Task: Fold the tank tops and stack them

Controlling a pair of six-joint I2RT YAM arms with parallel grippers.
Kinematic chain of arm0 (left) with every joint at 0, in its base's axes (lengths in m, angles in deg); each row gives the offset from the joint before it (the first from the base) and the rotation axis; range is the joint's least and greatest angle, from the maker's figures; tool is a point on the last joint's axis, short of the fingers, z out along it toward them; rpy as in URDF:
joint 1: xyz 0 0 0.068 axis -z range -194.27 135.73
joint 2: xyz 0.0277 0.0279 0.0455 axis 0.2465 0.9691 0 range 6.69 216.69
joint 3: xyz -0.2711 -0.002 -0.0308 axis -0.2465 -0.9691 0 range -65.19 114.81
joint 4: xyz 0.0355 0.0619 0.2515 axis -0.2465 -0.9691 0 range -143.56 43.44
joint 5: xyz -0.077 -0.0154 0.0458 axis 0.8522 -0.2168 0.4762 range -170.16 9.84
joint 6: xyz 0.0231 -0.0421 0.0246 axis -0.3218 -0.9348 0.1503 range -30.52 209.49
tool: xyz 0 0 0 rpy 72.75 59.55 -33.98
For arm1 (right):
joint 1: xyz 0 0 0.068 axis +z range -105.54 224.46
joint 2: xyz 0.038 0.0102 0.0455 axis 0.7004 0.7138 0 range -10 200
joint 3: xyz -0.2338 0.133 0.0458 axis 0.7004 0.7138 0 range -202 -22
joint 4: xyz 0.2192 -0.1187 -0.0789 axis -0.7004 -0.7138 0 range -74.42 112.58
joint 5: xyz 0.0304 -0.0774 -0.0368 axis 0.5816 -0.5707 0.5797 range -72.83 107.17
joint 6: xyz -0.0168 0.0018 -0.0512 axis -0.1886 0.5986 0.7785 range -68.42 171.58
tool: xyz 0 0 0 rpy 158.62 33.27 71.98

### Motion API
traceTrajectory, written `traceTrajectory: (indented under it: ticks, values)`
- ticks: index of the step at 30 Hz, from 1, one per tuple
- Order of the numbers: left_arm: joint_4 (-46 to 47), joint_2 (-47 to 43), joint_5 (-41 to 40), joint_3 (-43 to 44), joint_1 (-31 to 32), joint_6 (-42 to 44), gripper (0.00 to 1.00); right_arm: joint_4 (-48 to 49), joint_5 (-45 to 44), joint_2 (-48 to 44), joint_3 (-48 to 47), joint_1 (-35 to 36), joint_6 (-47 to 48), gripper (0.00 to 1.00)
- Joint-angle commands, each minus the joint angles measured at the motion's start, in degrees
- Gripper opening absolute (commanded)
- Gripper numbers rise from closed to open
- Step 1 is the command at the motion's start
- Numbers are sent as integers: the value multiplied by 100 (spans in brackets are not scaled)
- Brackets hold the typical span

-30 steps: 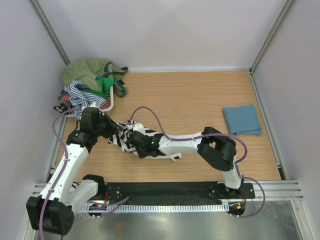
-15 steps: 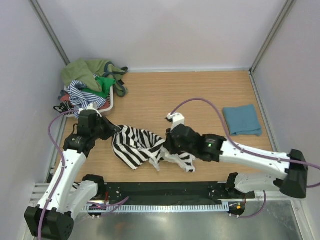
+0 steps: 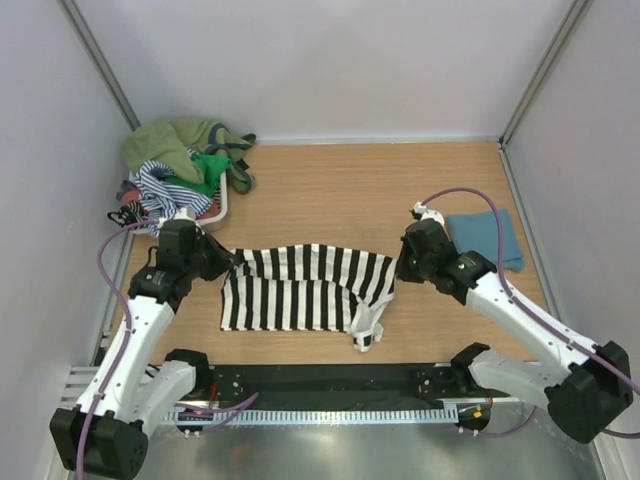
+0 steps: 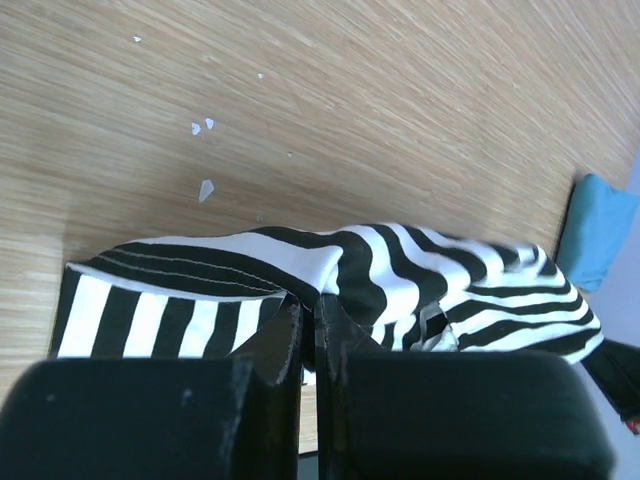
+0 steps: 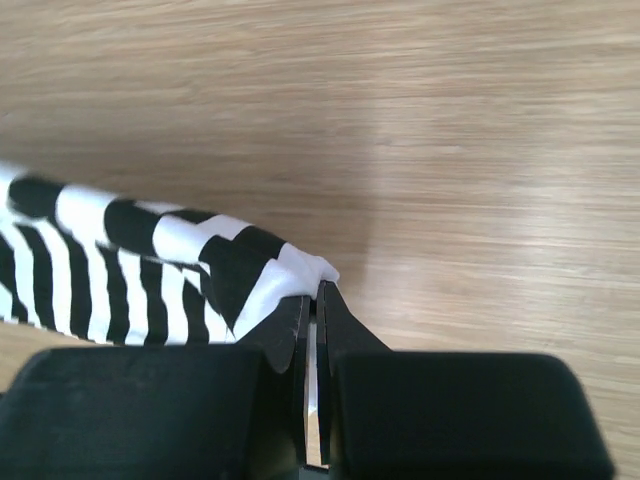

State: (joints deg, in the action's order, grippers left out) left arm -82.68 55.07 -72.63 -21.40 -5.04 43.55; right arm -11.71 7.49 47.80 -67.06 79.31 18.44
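Wooden tabletop (image 3: 330, 190), light grain; plain pale walls (image 3: 320, 60) on three sides; aluminium corner posts (image 3: 100, 62); black mounting rail (image 3: 330, 378) at near edge.

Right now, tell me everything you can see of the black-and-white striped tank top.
The striped tank top is soft cloth with bold black and white stripes. It is pulled out wide between the two hands, its far edge fairly straight, and the rest seems to lie on the wooden table. The left hand is shut on its left corner and the right hand on its right corner. Near the right end a rumpled piece trails toward the near edge.
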Motion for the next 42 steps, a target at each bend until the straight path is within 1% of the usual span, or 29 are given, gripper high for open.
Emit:
traceTrajectory:
  ticks: [1,3,4,8,11,12,14,15,17,18,19,20,21,22,24,26,31,33,37,39,42]
  values:
    - [499,276,-68,-133,-36,-38,0,350,131,432,119,-765,124,1]
    - [832,530,-111,-248,-44,-126,0,597,369,644,216,-1136,124,1]
    - [948,619,-146,-326,-36,-196,0,868,448,914,225,-1417,133,1]
    - [1431,1128,-305,-284,-36,-328,0,1230,843,1637,-11,-1841,212,2]
    - [1660,1638,-366,-20,-45,-285,1,1293,809,2094,-450,-1894,282,10]
    - [1722,1779,-366,59,-45,-267,1,1293,800,2191,-704,-1903,291,15]
    - [1810,2199,-323,287,-53,-215,2,1223,765,2480,-977,-1912,335,17]
    - [1880,2359,-314,366,-53,-197,2,1196,730,2560,-1205,-1912,335,27]
    - [1907,2701,-314,577,-71,-188,5,1161,704,2674,-1365,-1903,326,43]
    - [1915,2790,-322,700,-80,-171,8,1143,703,2658,-1435,-1903,326,59]
    - [1916,2869,-296,762,-88,-136,28,1152,703,2631,-1418,-1912,344,62]
    - [1916,2974,-366,806,-88,-127,49,1161,712,2570,-1392,-1912,387,63]
    - [1889,3002,-401,841,-106,-126,63,1169,721,2439,-1279,-1903,405,63]
    - [1881,3019,-428,868,-97,-118,71,1178,791,2351,-1216,-1903,432,62]
    - [1872,3002,-480,886,-106,-65,73,1204,1088,2105,-971,-1912,502,56]
    - [1845,2932,-498,859,-97,-39,73,1222,1500,1990,-804,-1894,528,54]
    - [1872,2441,-139,518,-54,-56,71,1152,1846,1639,-294,-1894,529,54]
    - [1863,2291,-68,272,-27,-56,71,1265,2047,1498,12,-1886,441,57]
    - [1863,1922,-58,-107,-27,-47,70,1459,2399,1278,392,-1877,256,56]
    - [1898,1886,-85,-273,-36,-12,69,1564,2522,1304,524,-1833,239,53]
    - [1968,1973,-146,-397,-27,40,68,1670,2523,1365,638,-1806,230,54]
